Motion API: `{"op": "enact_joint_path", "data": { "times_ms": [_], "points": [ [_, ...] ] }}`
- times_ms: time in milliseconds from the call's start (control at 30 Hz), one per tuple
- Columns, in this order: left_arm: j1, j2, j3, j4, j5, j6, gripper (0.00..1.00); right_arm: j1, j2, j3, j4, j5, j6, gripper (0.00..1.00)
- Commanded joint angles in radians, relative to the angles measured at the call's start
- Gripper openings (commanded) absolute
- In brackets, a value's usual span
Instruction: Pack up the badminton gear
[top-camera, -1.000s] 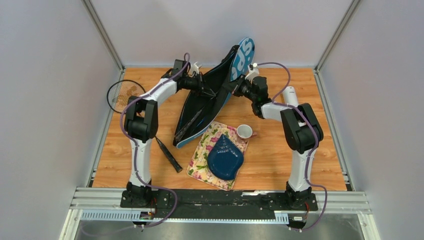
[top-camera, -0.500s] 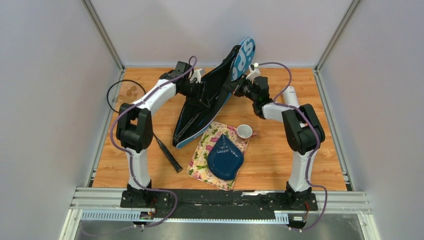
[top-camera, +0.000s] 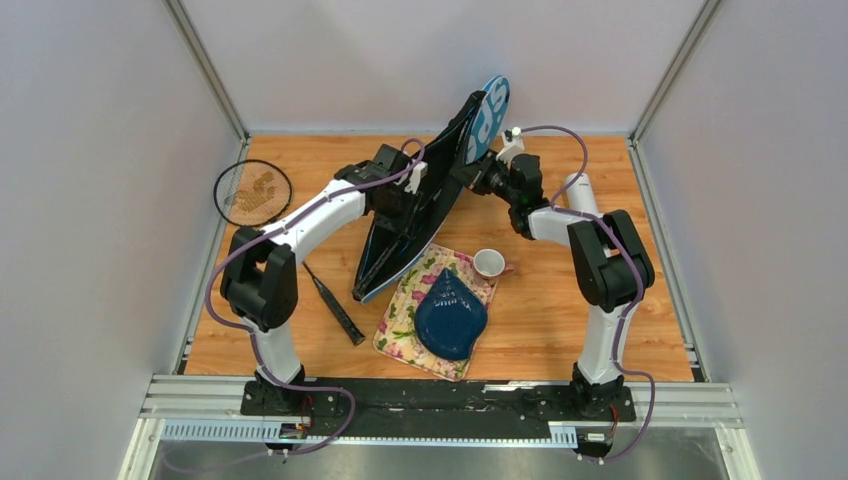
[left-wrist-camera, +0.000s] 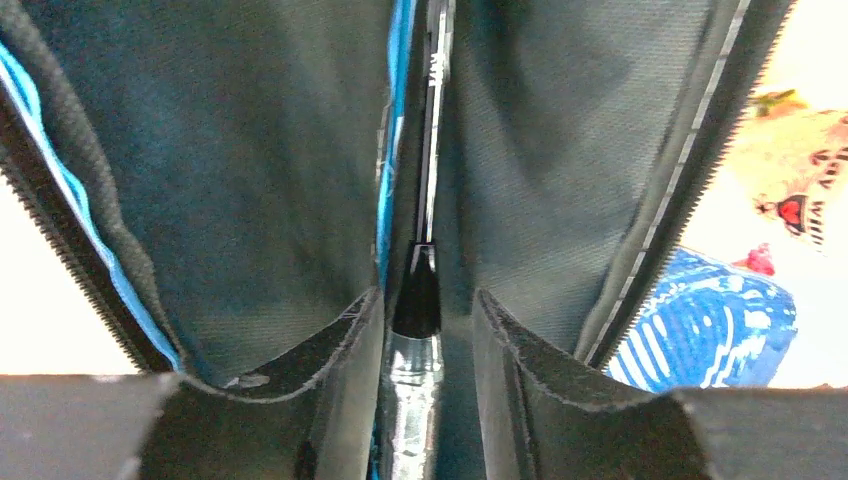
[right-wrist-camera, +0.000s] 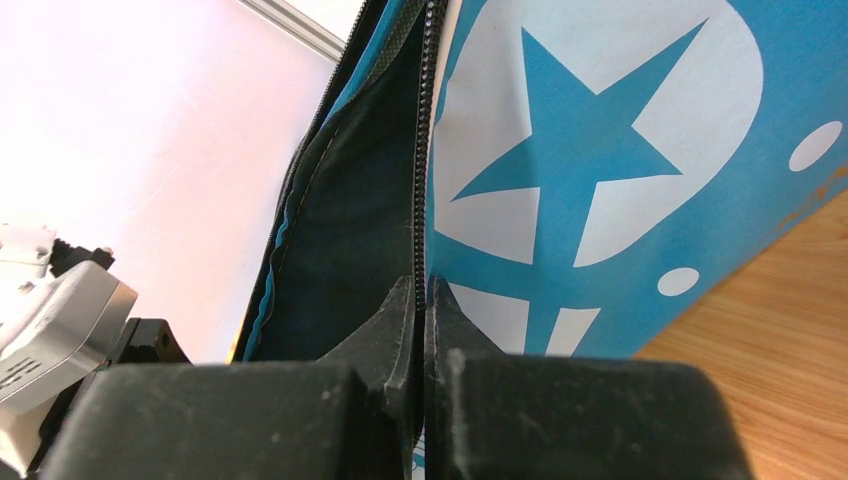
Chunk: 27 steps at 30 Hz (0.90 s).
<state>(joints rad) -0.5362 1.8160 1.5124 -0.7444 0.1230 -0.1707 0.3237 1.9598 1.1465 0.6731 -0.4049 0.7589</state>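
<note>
The bag stands open on its edge, with its long axis running from the raised round end at 1 o'clock down to the narrow end at 7 o'clock, just beside the cloth.

The right gripper is clamped on the zip edge of the upper flap and holds the mouth open. In the right wrist view its fingers are pressed together on the zip.

The left gripper reaches into the bag from 9 o'clock. In the left wrist view a racket lies in the fold along the bag's axis, shaft pointing away and grip between the fingers. They are not yet squeezing it, and I cannot tell whether they are closing.

A second racket lies on the table at 8 o'clock from the left gripper, its head at 10 o'clock and its handle toward 5 o'clock. The left arm is nearer, so that pick is probably its job once the first racket is seated.

The tube lies at 3 o'clock from the right gripper, partly hidden by that arm. No shuttlecocks show.
</note>
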Motion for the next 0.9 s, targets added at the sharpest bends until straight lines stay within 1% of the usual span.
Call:
{"op": "enact_joint_path", "data": {
  "times_ms": [0, 67, 100, 167, 200, 333, 467, 533, 667, 700, 767, 833, 867],
  "points": [
    [0.001, 0.008, 0.006, -0.032, -0.056, 0.011, 0.38, -0.003, -0.042, -0.010, 0.045, -0.014, -0.007, 0.00],
    [-0.001, 0.011, -0.011, -0.010, -0.062, 0.005, 0.29, -0.003, -0.039, -0.010, 0.046, -0.014, -0.003, 0.00],
    [-0.001, 0.011, -0.011, 0.019, -0.066, 0.005, 0.20, -0.005, -0.039, -0.010, 0.048, -0.014, -0.003, 0.00],
    [-0.002, 0.025, 0.021, 0.037, -0.065, -0.004, 0.09, -0.003, -0.033, -0.007, 0.049, -0.015, 0.002, 0.00],
    [-0.005, 0.034, 0.041, 0.034, -0.065, -0.012, 0.00, -0.003, -0.032, -0.005, 0.051, -0.017, 0.003, 0.00],
    [-0.022, 0.089, 0.170, 0.004, -0.062, -0.046, 0.00, -0.002, -0.032, -0.005, 0.046, -0.017, -0.001, 0.00],
    [-0.047, 0.155, 0.250, -0.030, -0.051, -0.058, 0.00, -0.002, -0.033, -0.002, 0.037, -0.020, -0.009, 0.00],
    [-0.047, 0.164, 0.241, -0.016, -0.034, -0.061, 0.00, 0.000, -0.035, -0.002, 0.036, -0.018, -0.009, 0.00],
    [-0.042, 0.207, 0.207, 0.001, -0.057, -0.052, 0.00, -0.002, -0.038, 0.002, 0.036, -0.020, -0.007, 0.00],
    [-0.041, 0.213, 0.201, 0.007, -0.040, -0.047, 0.00, -0.002, -0.036, 0.004, 0.034, -0.021, -0.007, 0.00],
    [-0.041, 0.209, 0.151, 0.069, -0.026, -0.035, 0.00, -0.002, -0.041, 0.009, 0.033, -0.023, -0.009, 0.00],
    [-0.038, 0.212, 0.152, 0.065, -0.074, -0.039, 0.00, -0.002, -0.041, 0.010, 0.033, -0.023, -0.007, 0.00],
    [-0.033, 0.212, 0.164, 0.042, -0.082, -0.042, 0.05, -0.002, -0.042, 0.012, 0.028, -0.026, -0.012, 0.00]
  ]
}}
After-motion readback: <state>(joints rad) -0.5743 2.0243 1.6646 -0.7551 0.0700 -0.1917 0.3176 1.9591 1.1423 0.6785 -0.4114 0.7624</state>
